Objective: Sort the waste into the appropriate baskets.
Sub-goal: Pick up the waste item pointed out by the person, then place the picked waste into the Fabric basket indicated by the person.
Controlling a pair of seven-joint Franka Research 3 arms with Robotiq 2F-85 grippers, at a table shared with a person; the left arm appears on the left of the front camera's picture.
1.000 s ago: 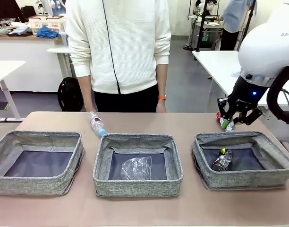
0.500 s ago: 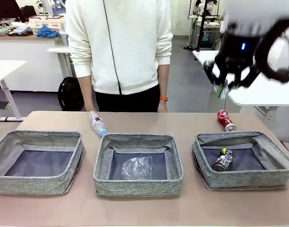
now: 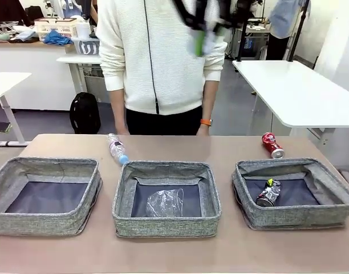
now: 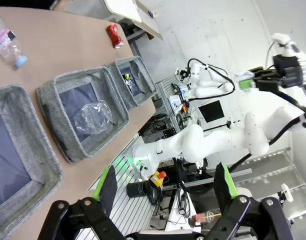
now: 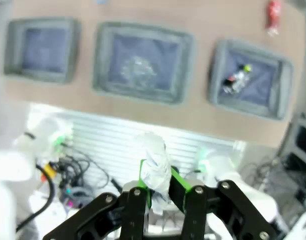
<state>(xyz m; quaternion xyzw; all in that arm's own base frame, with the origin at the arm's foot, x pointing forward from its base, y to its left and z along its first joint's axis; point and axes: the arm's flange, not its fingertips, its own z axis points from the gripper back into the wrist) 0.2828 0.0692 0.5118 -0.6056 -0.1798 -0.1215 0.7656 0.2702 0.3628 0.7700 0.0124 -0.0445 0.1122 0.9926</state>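
Note:
High above the table, my right gripper (image 5: 160, 192) is shut on the white crumpled paper wad (image 5: 154, 165); in the front view this gripper (image 3: 202, 35) is a blur in front of the person's chest. My left gripper (image 4: 165, 186) stands open, holding nothing. Three grey baskets sit in a row: left (image 3: 46, 222), middle (image 3: 166, 226), right (image 3: 294, 216). The clear cup (image 3: 165, 202) lies in the middle one and the crushed dark can (image 3: 268, 193) in the right one. On the table behind them lie the small bottle (image 3: 116, 149) and the crushed red can (image 3: 272, 145).
A person in a white sweater (image 3: 163, 57) stands at the far edge of the table, hands down. A white table (image 3: 300, 91) stands at the back right. A strip of bare tabletop (image 3: 174, 251) runs in front of the baskets.
My right arm rose from behind the right basket and swung up and to the left, carrying the paper wad. The person shifted slightly to the right. The waste on the table stayed put.

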